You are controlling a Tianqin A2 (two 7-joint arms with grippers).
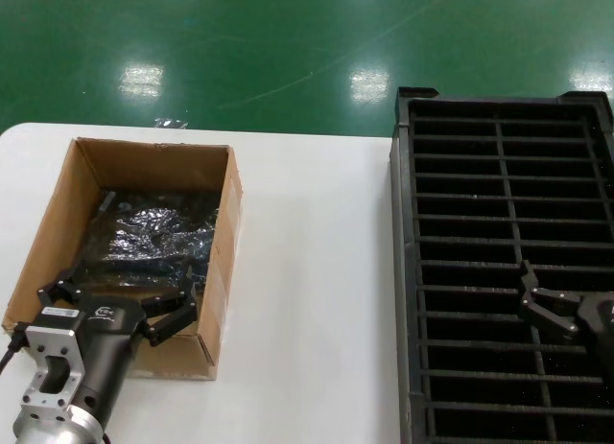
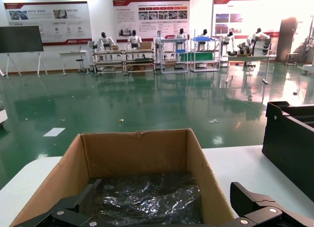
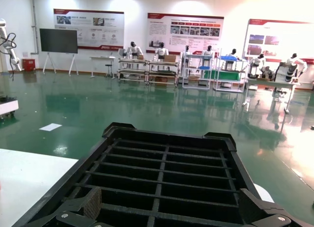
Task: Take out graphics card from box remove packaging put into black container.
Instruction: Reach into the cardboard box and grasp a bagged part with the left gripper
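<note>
The brown cardboard box (image 1: 223, 214) stands on the left of the white table. Inside it lies a crinkly shiny silver-grey bag (image 1: 158, 235), also seen in the left wrist view (image 2: 147, 197); what it wraps is hidden. No bare graphics card shows. My left gripper (image 1: 120, 298) hangs wide open and empty over the box's near end (image 2: 167, 210), one finger above the bag, the other by the box's right wall. My right gripper (image 1: 533, 295) is open and empty over the black container (image 1: 499, 128), above its slots (image 3: 171, 207).
The black container (image 3: 167, 138) fills the table's right side to its far edge. A strip of bare white table (image 1: 317, 271) lies between box and container. Green floor lies beyond the table's far edge.
</note>
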